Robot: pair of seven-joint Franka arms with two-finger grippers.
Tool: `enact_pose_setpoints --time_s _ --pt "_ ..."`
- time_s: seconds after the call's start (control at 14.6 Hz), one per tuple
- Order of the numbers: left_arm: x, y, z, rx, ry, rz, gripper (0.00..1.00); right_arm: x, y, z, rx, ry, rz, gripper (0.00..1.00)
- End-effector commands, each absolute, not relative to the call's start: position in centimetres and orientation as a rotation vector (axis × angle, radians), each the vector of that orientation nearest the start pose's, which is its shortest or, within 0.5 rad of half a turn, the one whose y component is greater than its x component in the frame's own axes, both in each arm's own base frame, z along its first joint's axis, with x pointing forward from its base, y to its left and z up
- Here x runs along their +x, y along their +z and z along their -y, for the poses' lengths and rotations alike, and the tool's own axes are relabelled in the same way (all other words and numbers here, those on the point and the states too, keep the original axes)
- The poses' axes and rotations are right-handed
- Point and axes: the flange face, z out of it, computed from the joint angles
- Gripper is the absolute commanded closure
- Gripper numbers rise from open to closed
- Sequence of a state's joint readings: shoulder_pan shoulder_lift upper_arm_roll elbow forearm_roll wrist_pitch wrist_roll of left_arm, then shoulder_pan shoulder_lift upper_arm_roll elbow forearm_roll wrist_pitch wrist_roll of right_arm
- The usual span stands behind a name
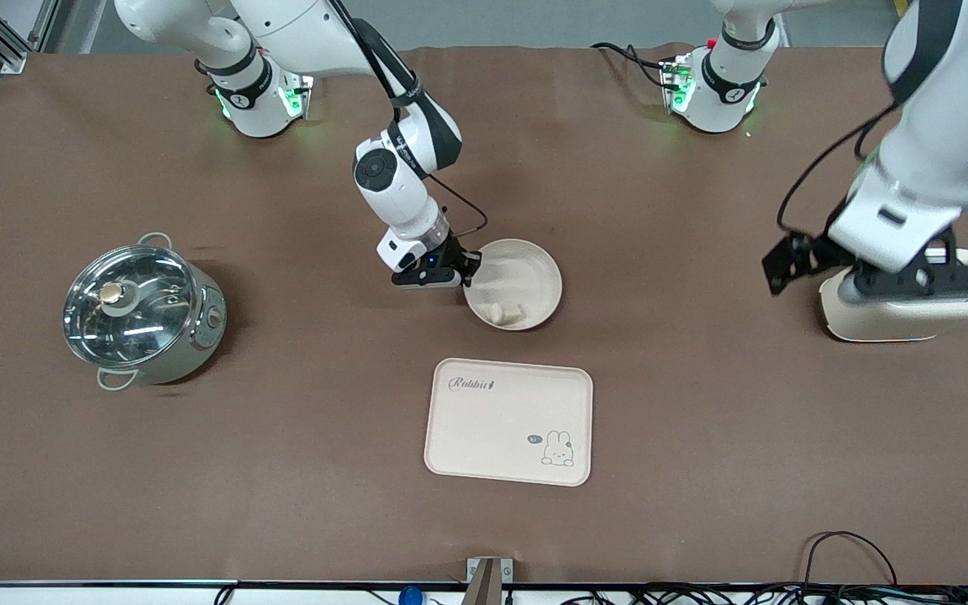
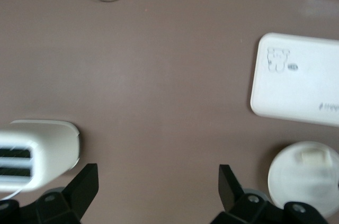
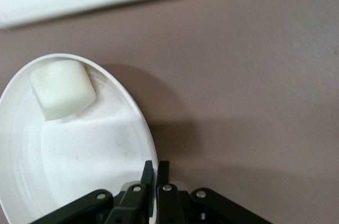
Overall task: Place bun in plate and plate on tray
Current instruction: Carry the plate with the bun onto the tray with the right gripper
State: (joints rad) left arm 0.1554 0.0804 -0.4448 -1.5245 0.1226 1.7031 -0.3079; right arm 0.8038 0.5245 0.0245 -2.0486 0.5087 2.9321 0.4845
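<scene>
Small pale cream bun (image 1: 507, 313): lying in round cream-white plate (image 1: 530, 269), tilted, farther from camera than cream rectangular tray (image 1: 501, 412). Right gripper (image 1: 469, 267): fingers pinching plate rim. Left gripper (image 2: 158, 179): fingers spread, moving over tabletop (image 1: 702, 437). Advice: carry level, lest bun slide.
</scene>
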Motion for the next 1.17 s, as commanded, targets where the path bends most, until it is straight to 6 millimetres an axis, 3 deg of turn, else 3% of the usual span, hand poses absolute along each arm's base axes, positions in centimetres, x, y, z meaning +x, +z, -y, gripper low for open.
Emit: enact_pose_setpoints --time_s 0.0,0.07,0.27,0.48,0.69,0.89,1.1 --pt "54.4 63.7 13.5 -3.053 -0.159 -0.061 0.00 48.2 26.0 -43.7 -2.655 -0.263 -0.312 1.00" --pt "54.0 64.1 12.6 -3.043 -0.136 -0.074 0.00 49.8 26.9 -43.3 -2.633 -0.287 -0.333 1.00" --pt "53.6 65.3 7.9 -3.044 -0.125 -0.021 0.00 54.8 26.5 -43.6 -2.604 -0.288 -0.376 1.00" --pt "54.0 65.6 6.6 -3.118 -0.149 0.007 0.00 60.6 26.4 -42.8 -2.611 -0.245 -0.373 1.00" --pt "54.2 65.4 6.9 -3.117 -0.161 -0.010 0.00 63.0 23.5 -43.0 -2.718 -0.232 -0.249 1.00" --pt "55.2 64.6 7.1 -3.148 -0.154 0.007 0.00 65.1 20.5 -42.7 -2.726 -0.257 -0.249 1.00" --pt "55.4 64.9 7.1 -3.150 -0.166 0.000 0.00 65.5 19.5 -42.5 -2.729 -0.260 -0.249 1.00"
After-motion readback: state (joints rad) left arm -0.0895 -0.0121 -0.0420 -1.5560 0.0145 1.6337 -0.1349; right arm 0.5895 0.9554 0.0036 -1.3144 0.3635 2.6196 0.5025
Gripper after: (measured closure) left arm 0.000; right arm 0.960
